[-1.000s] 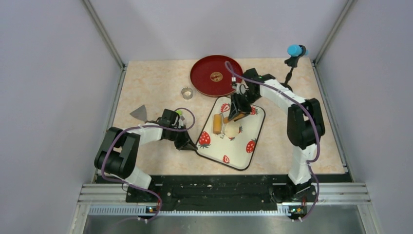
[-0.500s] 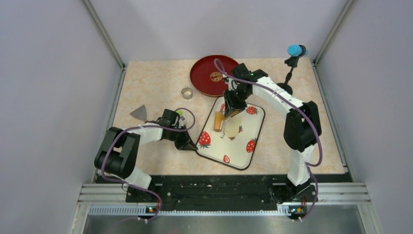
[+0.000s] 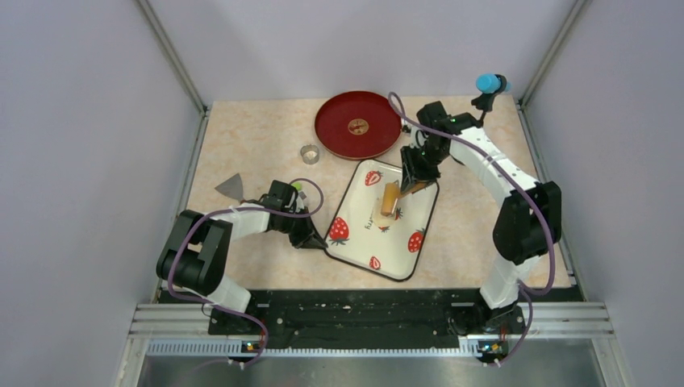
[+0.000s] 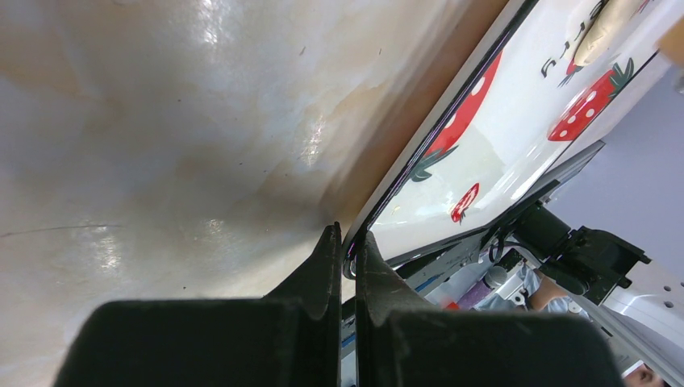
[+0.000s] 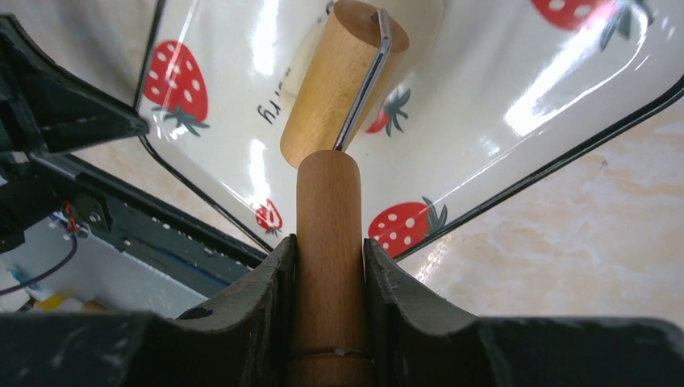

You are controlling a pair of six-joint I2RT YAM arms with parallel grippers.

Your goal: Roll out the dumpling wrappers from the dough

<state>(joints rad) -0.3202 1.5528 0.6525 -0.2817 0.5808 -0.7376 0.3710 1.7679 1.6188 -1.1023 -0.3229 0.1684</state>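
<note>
Lying flat on tray [image 4: 494, 165], pale dough [image 4: 603, 31]

Black lettering [image 5: 273, 110] on the strawberry tray [image 5: 500, 145] — partly hidden, unreadable

the beige marbled table [image 3: 258, 137] bears a red plate [image 3: 335, 121], metal ring [image 3: 309, 152], grey scraper [image 3: 232, 186] and strawberry tray [image 3: 391, 250].
</note>
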